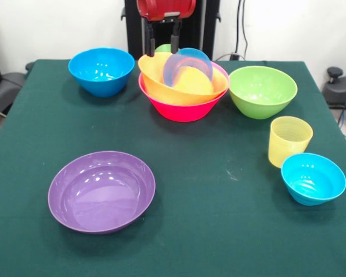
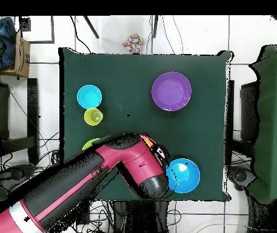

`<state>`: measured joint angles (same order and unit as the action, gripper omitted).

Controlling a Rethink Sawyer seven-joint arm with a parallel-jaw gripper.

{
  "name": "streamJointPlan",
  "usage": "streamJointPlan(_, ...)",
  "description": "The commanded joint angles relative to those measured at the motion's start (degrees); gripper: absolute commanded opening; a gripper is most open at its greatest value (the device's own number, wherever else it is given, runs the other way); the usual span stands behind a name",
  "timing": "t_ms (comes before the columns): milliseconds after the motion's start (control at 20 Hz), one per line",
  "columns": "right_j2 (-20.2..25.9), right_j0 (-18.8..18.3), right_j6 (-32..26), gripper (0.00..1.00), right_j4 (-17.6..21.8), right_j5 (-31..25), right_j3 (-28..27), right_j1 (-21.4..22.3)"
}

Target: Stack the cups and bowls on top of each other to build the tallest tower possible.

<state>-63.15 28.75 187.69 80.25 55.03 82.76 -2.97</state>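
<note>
Now your gripper point(image 1: 161, 40) hangs with fingers spread, seemingly just touching the tower's point(image 1: 183, 86) far rim, holding nothing.

Front view: tower point(image 1: 183, 86) sat at table point(image 1: 219, 196) rear centre, one medium bowl point(image 1: 101, 70) to its left, another point(image 1: 262, 91) to its right. Ribbed cup point(image 1: 289, 140) stood front of the right one, small bowl point(image 1: 312, 178) just beside it; shallow bowl point(image 1: 101, 191) front left.

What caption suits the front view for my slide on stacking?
Tool hovers over the orange bowl nested in the pink bowl; other bowls wait around.
</note>
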Motion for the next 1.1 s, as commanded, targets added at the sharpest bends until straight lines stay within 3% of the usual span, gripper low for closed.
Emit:
streamJointPlan(50,10.8,-0.1,1.4,1.00,1.2,-3.0,-0.7,-2.3)
streamJointPlan(600,10.4,-0.4,3.2,1.00,2.1,-1.7,-1.3,-2.0)
streamJointPlan(900,7.9,-1.9,9.3,1.00,6.0,2.5,-4.5,-0.9)
streamJointPlan(1100,7.5,-3.9,10.5,1.00,8.1,2.7,-6.7,-0.9)
